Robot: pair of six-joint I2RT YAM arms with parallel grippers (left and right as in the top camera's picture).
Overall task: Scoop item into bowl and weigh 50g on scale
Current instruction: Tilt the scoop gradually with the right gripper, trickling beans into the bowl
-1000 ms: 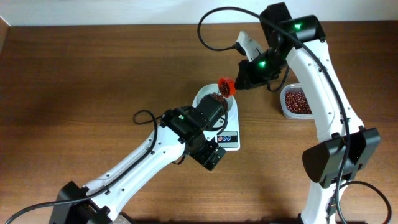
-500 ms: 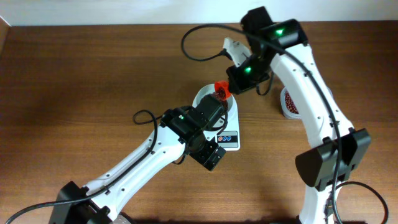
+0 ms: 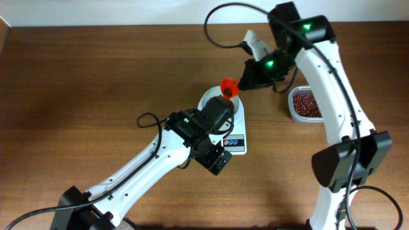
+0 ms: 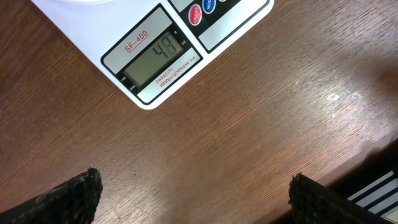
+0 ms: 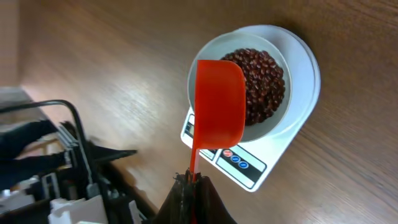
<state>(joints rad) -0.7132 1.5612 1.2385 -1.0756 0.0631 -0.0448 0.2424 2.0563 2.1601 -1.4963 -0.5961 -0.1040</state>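
Right gripper [image 5: 193,186] clamps the red scoop [image 5: 219,99] over the white bowl [image 5: 268,127] of beans [image 5: 264,81] on the scale [image 4: 249,18]; left gripper [image 4: 199,193] hangs open. With the display [image 4: 158,59] seemingly reading 49, this is topping up: add only a few more

Two arms stand at one counter [image 3: 96,76]: one left arm [image 3: 153,160] and one right arm [image 3: 332,76]. There is one scale [image 3: 238,145] with one display [image 4: 157,59], one white bowl [image 5: 239,41], one red scoop [image 5: 219,99] and one clear tub [image 3: 289,107]. The beans [image 5: 264,81], in two lots, are too many to count.
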